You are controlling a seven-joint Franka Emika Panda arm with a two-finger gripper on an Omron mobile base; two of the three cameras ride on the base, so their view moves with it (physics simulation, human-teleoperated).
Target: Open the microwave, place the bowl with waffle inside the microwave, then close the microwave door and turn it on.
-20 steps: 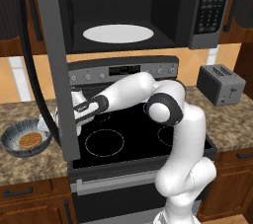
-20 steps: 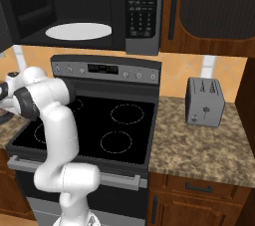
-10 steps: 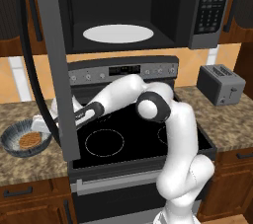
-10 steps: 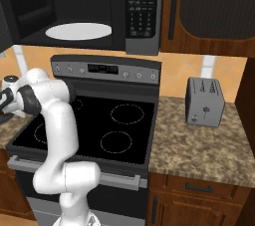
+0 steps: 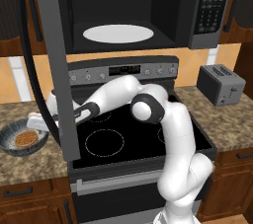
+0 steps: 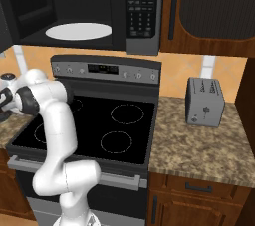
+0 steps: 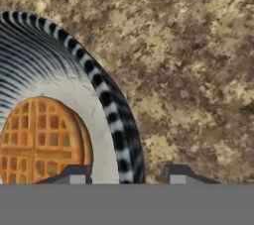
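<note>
The microwave (image 5: pixel 148 11) hangs above the stove with its white round plate (image 5: pixel 117 33) showing inside. The microwave door (image 5: pixel 54 70) is swung out wide to the left. On the left counter sits the blue-grey bowl (image 5: pixel 10 141) holding the orange-brown waffle (image 5: pixel 25 139). My gripper (image 5: pixel 37 122) reaches past the door to the bowl's right rim. In the hand view the gripper (image 7: pixel 129 174) straddles the ribbed rim of the bowl (image 7: pixel 106 95), one fingertip inside beside the waffle (image 7: pixel 39 140), the other outside over the counter. Small gaps remain on both sides of the rim.
The black stove (image 5: pixel 128 134) lies below the arm. A grey toaster (image 5: pixel 221 84) stands on the right counter. The open door's edge crosses in front of my forearm in the left base view. Speckled brown counter (image 7: pixel 188 60) surrounds the bowl.
The arm has stretched further left and down, bringing the hand from beside the door to the bowl's rim. The fingers have drawn closer together.
</note>
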